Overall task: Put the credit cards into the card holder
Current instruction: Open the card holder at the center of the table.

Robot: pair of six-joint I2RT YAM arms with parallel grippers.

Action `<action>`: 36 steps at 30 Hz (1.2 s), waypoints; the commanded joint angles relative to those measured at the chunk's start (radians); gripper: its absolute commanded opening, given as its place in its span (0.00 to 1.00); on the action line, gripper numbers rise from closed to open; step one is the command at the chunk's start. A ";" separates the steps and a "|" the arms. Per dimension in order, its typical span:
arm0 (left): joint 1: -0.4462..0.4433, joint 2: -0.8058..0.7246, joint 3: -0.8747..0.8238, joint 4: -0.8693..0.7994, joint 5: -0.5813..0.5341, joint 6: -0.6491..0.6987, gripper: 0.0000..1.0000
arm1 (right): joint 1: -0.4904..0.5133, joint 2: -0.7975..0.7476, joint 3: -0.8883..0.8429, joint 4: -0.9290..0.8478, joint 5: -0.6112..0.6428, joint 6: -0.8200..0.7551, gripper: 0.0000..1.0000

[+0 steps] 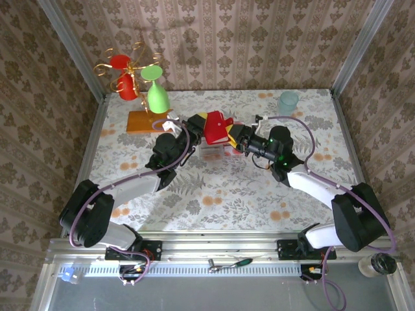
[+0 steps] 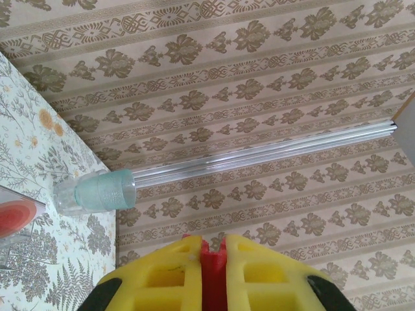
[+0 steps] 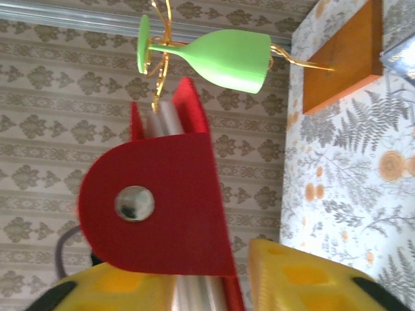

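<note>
Your left gripper (image 2: 213, 241) is clamped tight. Its 2 yellow fingers (image 2: 162, 278) pinch a red edge of the small, flat, bright-red folding card holder (image 1: 217, 126) with no gap left. In the top view it reaches in from 9 o'clock of the card holder and holds it up off the table.

Your right gripper (image 3: 204, 282) comes at the same card holder from 3 o'clock. On its wrist camera the yellow fingers (image 3: 305, 278) stand apart, with the holder's lower edge and a pale strip between them. I cannot tell whether they press on it. The holder's rounded red flap faces that camera, showing its round silver snap (image 3: 135, 203). Pale layers show between the red walls at 12 o'clock of the flap, and I cannot tell whether they are card or pocket lining.

In the top view, a clear plastic compartment tray (image 1: 211, 154) lies on the floral-patterned table (image 1: 259, 194) at 6 o'clock of the holder. The left wrist camera shows a whitish credit card with a red round blotch (image 2: 16, 217) in that tray.

At 10 o'clock of the holder stands a gold wire rack on a flat wooden base (image 1: 146, 121). It carries a green plastic wine glass (image 1: 157, 97) and 1 red glass (image 1: 126, 87). At 2 o'clock, well apart, sits a pale teal translucent cup (image 1: 288, 101).
</note>
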 commanded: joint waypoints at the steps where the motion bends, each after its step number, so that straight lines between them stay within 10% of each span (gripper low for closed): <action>1: -0.013 0.022 0.032 0.067 0.011 -0.017 0.00 | 0.008 0.039 0.040 0.086 -0.045 0.028 0.27; 10: -0.009 0.060 0.006 0.084 0.026 -0.012 0.04 | 0.008 0.052 0.019 0.125 -0.065 0.047 0.00; 18: 0.057 -0.093 -0.047 -0.153 0.093 0.202 0.99 | 0.001 0.022 -0.045 0.066 -0.056 -0.023 0.00; 26: 0.080 -0.270 0.144 -0.878 0.086 0.670 1.00 | 0.004 -0.020 -0.123 -0.033 -0.024 -0.120 0.00; 36: -0.073 0.016 0.590 -1.426 -0.057 1.008 1.00 | 0.036 -0.004 -0.208 -0.033 0.044 -0.153 0.00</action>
